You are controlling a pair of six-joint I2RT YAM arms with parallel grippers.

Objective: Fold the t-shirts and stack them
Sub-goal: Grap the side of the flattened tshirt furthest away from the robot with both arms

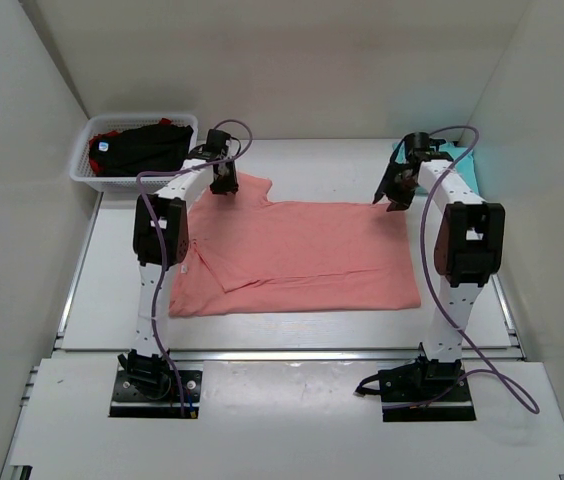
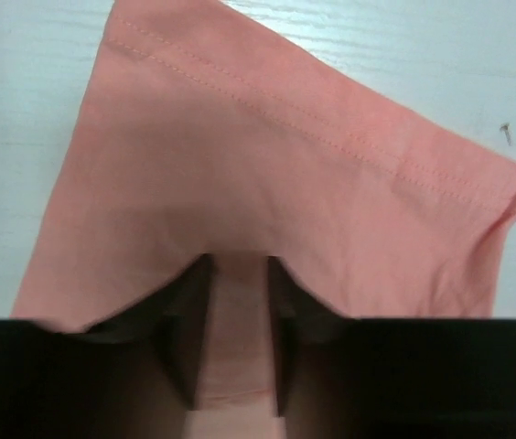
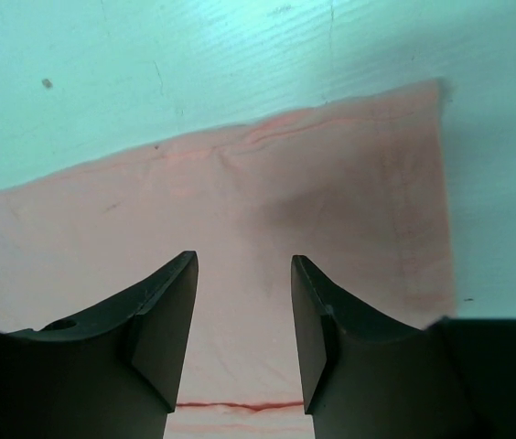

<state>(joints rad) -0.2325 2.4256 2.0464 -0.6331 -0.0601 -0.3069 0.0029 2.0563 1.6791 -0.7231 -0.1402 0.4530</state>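
Note:
A large salmon-pink t-shirt (image 1: 302, 255) lies spread flat on the white table (image 1: 322, 160), with a fold along its left side. My left gripper (image 1: 224, 185) is down on the shirt's far-left sleeve (image 2: 295, 155). Its jaws stand a little apart, with pink cloth lying between the fingertips (image 2: 240, 261). Over the shirt's far-right corner (image 3: 404, 183) my right gripper (image 1: 397, 200) stands open (image 3: 244, 261), above the cloth and gripping nothing. A teal t-shirt (image 1: 462, 160) lies at the back right, partly behind the right arm. Black (image 1: 142, 148) and red (image 1: 112, 130) t-shirts are in the basket.
A white mesh basket (image 1: 80, 165) stands at the back left corner, just beyond the left gripper. White walls close in the table on the left, right and back. The arm bases sit on the near ledge (image 1: 282, 400).

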